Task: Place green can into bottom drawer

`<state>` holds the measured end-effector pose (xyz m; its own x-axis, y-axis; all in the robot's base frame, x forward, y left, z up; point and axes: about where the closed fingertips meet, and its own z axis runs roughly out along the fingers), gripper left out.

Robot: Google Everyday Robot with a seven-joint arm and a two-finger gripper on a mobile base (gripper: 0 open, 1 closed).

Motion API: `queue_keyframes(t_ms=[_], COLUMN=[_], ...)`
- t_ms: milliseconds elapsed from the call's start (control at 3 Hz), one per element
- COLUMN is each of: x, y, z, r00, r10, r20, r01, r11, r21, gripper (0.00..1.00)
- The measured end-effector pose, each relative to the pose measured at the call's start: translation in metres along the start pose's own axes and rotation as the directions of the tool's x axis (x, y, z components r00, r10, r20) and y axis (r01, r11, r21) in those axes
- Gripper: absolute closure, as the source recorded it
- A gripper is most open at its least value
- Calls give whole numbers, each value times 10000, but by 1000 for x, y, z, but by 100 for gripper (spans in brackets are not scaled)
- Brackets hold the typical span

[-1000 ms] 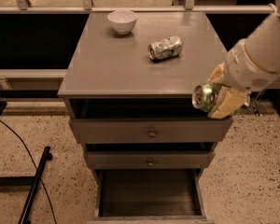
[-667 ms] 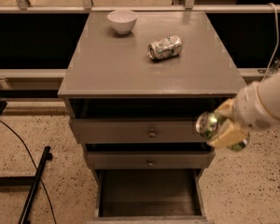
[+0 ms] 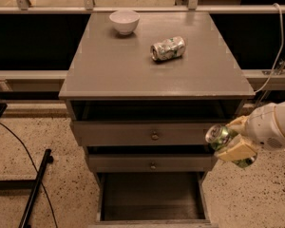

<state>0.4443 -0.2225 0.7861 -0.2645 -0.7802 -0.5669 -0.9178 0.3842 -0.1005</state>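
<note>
1. The green can (image 3: 218,135) is at the lower right of the frame, held tilted with its silver top towards the cabinet. It hangs in the air off the cabinet's right front corner, level with the two knobbed drawers.
2. The gripper (image 3: 230,139) is lower than before, and its fingers (image 3: 237,152) are clenched on the can from above and below.
3. Step in hand, as I judge it: carrying the can to the bottom drawer (image 3: 149,198). The can is not yet over the opening, nor down at its level.
4. The next move calls for bringing the can leftwards and down past the knobbed drawer fronts, over the open drawer at the bottom centre. Only then should the fingers let go.
5. Containers:
   - The bottom drawer is pulled out, and nothing shows on its dark floor.
   - The two upper drawers look partly open, but their contents are hidden.
   - A white bowl (image 3: 124,21) stands on the worktop (image 3: 109,75) at the upper left, with nothing visible inside.
6. A paler dented can (image 3: 168,48) lies on its side on the worktop, well apart from the gripper.
</note>
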Motion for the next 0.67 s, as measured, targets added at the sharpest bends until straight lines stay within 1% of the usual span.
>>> queue_keyframes(t_ms=[333,667], x=[14,18], y=[-1,-13], z=[43,76], r00=[9870,9079], r10=[401,896], r20=[1555,4096], r01=[-368,-1075], r11=[9990,9940], r21=[-241,208], gripper=[100,100])
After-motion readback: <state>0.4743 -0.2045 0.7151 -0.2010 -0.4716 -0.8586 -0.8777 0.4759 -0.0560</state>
